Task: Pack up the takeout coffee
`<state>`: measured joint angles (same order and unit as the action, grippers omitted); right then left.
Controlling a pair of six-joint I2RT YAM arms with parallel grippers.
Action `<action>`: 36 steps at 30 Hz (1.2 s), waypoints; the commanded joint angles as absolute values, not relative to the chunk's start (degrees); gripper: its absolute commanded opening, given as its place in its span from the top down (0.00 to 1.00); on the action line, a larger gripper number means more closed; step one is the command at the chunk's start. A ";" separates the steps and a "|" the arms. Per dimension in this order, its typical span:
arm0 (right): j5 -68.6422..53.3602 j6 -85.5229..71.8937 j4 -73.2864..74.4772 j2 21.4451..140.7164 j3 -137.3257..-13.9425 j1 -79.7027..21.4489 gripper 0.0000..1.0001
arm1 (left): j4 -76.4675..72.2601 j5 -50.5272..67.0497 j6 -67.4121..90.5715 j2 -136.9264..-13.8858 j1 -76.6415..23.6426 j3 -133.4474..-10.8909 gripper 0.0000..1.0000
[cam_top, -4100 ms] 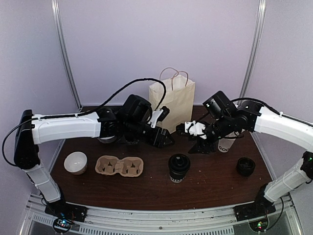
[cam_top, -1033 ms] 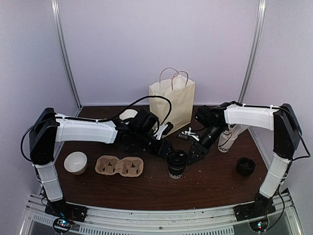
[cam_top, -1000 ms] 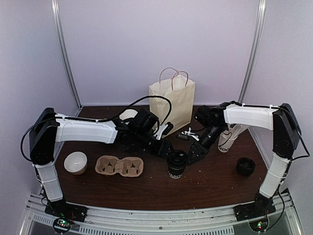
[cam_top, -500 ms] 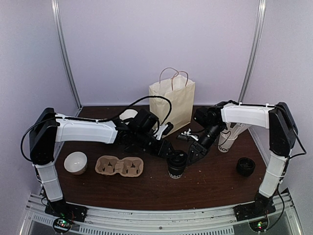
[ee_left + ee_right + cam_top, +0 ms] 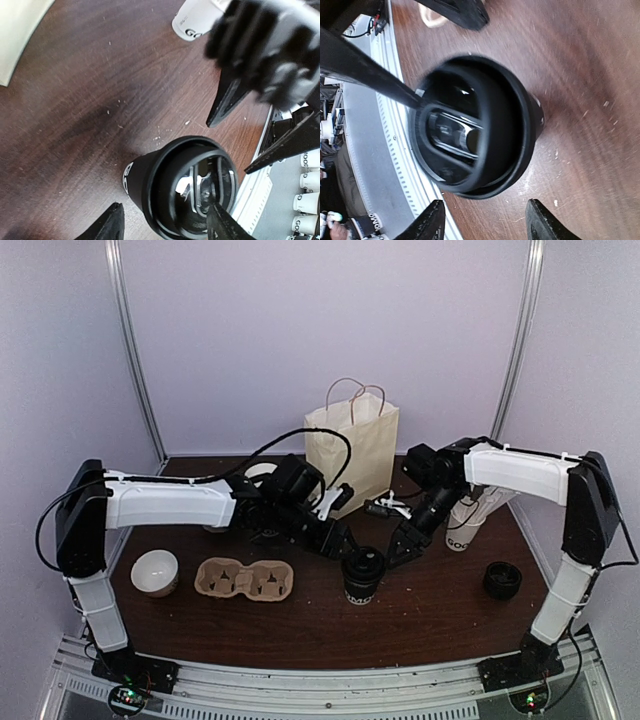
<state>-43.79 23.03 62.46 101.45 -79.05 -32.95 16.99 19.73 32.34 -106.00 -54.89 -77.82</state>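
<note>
A: Risk from here?
B: Takeout coffee (image 5: 361,575) stands upright near the middle of the tabletop (image 5: 440,615). The left gripper (image 5: 338,540) and right gripper (image 5: 397,551) flank it, each with jaws apart. I think both closing together could collide and tip it.

Left tool (image 5: 167,222) low, jaws parted, right tool (image 5: 482,220) likewise

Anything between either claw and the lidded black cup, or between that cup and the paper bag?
Nothing visible blocks either. The left claw and right claw stand open right beside the lidded black cup. Toward the paper bag behind it, only the claws themselves hang over the path.
</note>
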 commanded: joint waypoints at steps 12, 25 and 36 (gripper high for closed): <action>-37.86 29.27 65.95 81.45 -86.58 -32.40 0.34 | 35.33 3.57 16.60 -90.80 -56.07 -89.08 0.37; -10.89 19.72 44.81 52.09 -72.53 -19.44 0.01 | 42.76 -30.33 6.78 -66.40 -54.85 -79.76 0.02; -19.33 10.25 39.76 45.54 -61.10 2.17 0.00 | 39.05 -21.92 2.41 -64.27 -44.46 -76.79 0.05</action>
<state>-15.94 13.74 43.64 46.74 -64.58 -2.52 42.59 -29.02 6.42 -59.13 -47.68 -71.37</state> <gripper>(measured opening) 0.995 0.974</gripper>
